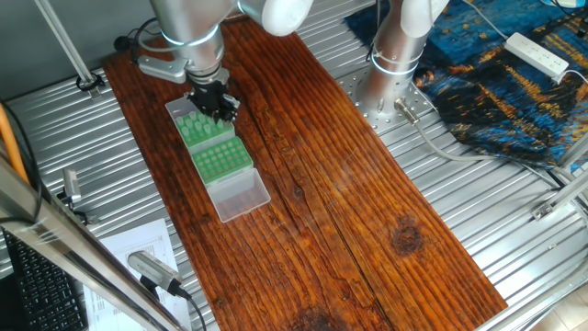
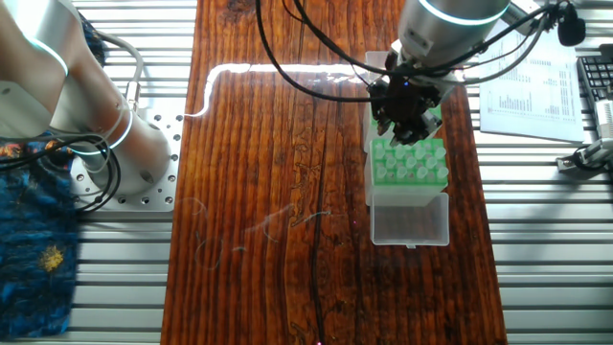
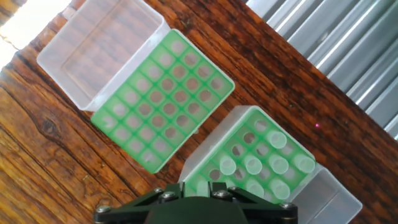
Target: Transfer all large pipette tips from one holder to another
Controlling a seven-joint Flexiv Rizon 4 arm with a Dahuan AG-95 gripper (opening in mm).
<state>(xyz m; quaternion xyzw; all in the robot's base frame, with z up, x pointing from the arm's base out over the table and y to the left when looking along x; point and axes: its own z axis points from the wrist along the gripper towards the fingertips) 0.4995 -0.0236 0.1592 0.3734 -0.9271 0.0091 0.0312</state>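
Two green racks stand side by side on the wooden board. The one nearer my gripper (image 3: 198, 185) holds several large pipette tips (image 3: 267, 163), whitish cones with round tops. The other green rack (image 3: 163, 98) shows only bare holes. In one fixed view my gripper (image 1: 213, 104) hangs low over the tip rack (image 1: 202, 127), with the bare rack (image 1: 222, 158) beside it. In the other fixed view my gripper (image 2: 407, 113) hides most of the bare rack, and the tip rack (image 2: 410, 161) lies below it. Only the finger bases show, a narrow gap apart; the fingertips are hidden.
A clear hinged lid (image 3: 99, 50) lies open beside the bare rack (image 1: 241, 196) (image 2: 410, 218). A second clear lid (image 3: 326, 193) lies by the tip rack. The wooden board (image 1: 367, 202) rests on a ribbed metal table. A second robot base (image 1: 395, 55) stands at the board's edge.
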